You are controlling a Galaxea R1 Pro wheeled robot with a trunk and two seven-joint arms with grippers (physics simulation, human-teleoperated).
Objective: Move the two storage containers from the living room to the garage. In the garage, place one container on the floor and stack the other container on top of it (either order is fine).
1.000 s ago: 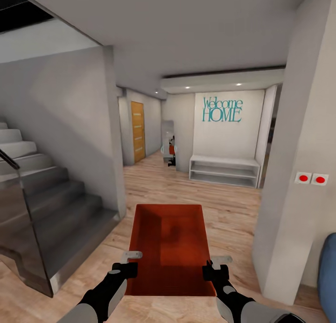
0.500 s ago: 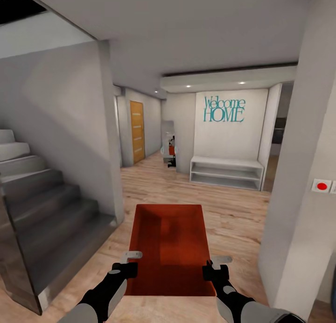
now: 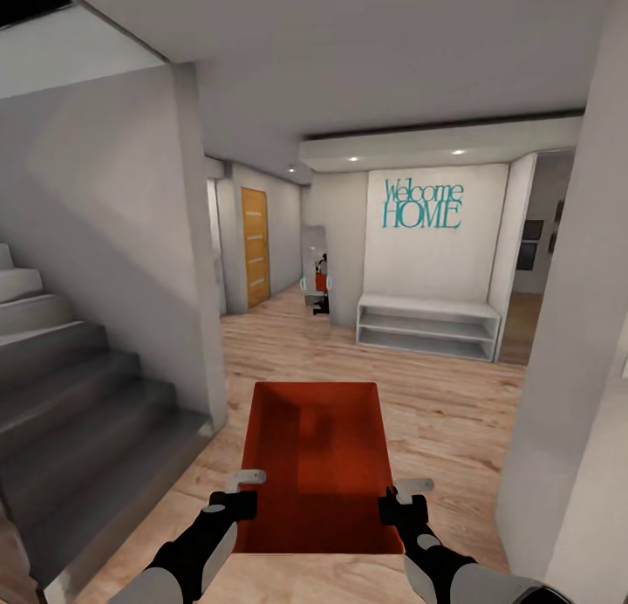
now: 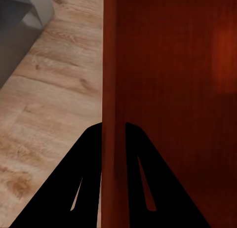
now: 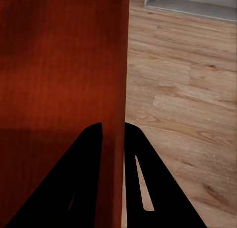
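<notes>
- A hallway with light wood-plank flooring (image 3: 436,412), grey stairs (image 3: 78,412) on one side and a white wall with "Welcome HOME" lettering (image 3: 422,204) far ahead — no concrete garage floor in sight yet, so I judge this the carrying leg.
- Nearest the robot, the storage container (image 3: 314,464) hangs between both arms, its long axis pointing straight ahead toward the lettering.
- The left pincer (image 3: 234,503) pinches the container's left wall (image 4: 109,90), one finger inside and one outside; the right pincer (image 3: 403,508) pinches the right wall (image 5: 117,80) the same way.
- The container is empty — bare orange-red bottom.
- Beyond it, under the lettering, a low white shelf bench (image 3: 427,325); left of that, a wooden door (image 3: 255,246).
</notes>
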